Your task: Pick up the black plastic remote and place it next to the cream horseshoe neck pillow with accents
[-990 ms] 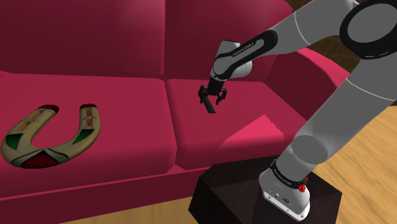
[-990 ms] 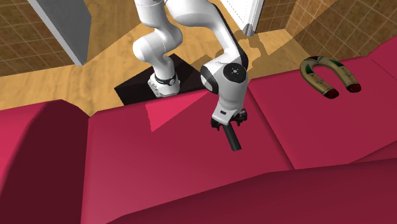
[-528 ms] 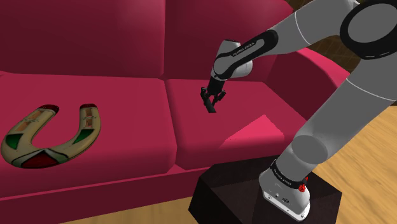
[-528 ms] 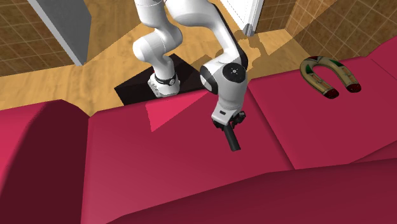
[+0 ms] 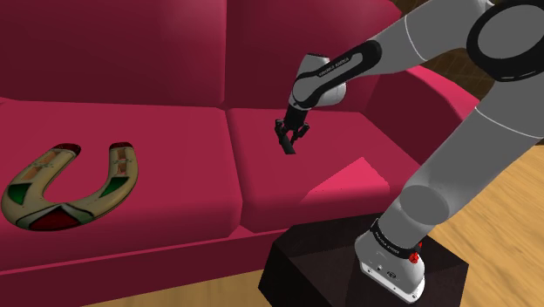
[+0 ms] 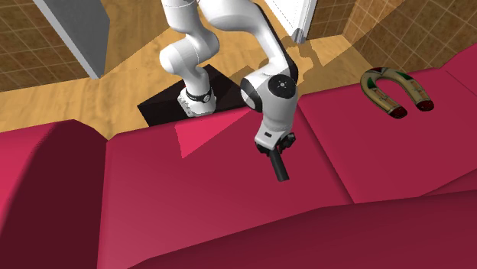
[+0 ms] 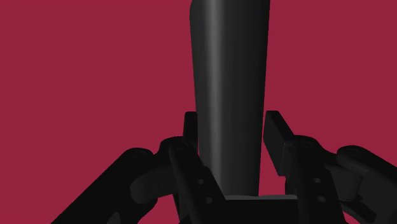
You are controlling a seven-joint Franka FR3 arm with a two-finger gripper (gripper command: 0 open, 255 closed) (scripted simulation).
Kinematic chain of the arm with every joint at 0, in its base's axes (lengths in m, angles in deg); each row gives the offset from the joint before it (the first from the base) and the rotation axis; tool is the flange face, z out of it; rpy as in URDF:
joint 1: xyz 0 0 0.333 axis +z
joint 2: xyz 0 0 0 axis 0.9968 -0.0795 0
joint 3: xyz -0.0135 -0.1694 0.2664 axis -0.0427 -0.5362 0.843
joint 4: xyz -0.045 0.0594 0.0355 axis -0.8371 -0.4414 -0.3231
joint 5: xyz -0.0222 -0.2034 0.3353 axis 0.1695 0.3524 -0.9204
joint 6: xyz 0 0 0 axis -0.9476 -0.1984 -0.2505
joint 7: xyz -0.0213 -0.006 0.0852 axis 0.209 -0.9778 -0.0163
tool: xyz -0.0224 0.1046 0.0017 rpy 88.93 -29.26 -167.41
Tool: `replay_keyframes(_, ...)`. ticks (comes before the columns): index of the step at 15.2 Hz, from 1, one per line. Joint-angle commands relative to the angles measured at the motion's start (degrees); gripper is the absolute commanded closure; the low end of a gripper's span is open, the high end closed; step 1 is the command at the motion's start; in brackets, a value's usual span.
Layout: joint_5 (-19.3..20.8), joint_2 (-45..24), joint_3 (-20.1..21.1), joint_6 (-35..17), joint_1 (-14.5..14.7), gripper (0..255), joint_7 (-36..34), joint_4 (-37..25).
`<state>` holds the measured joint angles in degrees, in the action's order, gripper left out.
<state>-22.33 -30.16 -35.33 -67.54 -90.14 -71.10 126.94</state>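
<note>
A slim black remote (image 7: 229, 95) lies on the crimson sofa seat (image 5: 288, 187), and my gripper (image 7: 232, 124) is shut on its near end, one black finger (image 7: 277, 130) pressed against each side. From the shoulder view the gripper (image 5: 290, 138) reaches down at the right seat cushion with the remote (image 5: 289, 149) under it. In the second exterior view the remote (image 6: 281, 169) sticks out past the gripper (image 6: 275, 151). The cream horseshoe pillow (image 5: 74, 186) with red and green accents lies on the left cushion, far from the gripper; it is also on the sofa's front edge (image 6: 395, 89).
The sofa backrest (image 5: 174, 52) rises behind both seat cushions, and an armrest (image 5: 436, 96) stands at the shoulder view's right. My black stand (image 5: 323, 262) sits on the wooden floor (image 6: 130, 69) against the sofa front. A seam (image 5: 234, 166) divides the two cushions.
The fingers, apart a second ago, have come together on the remote. The arm and the remote have hardly moved since.
</note>
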Motion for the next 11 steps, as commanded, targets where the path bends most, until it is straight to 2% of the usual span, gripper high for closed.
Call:
replay_keyframes(1,0.1,0.8,0.0,1.3,0.0,255,-0.1,-0.4)
replay_keyframes(11,0.8,5.9,-0.1,9.4,-0.1,255,-0.9,-3.5)
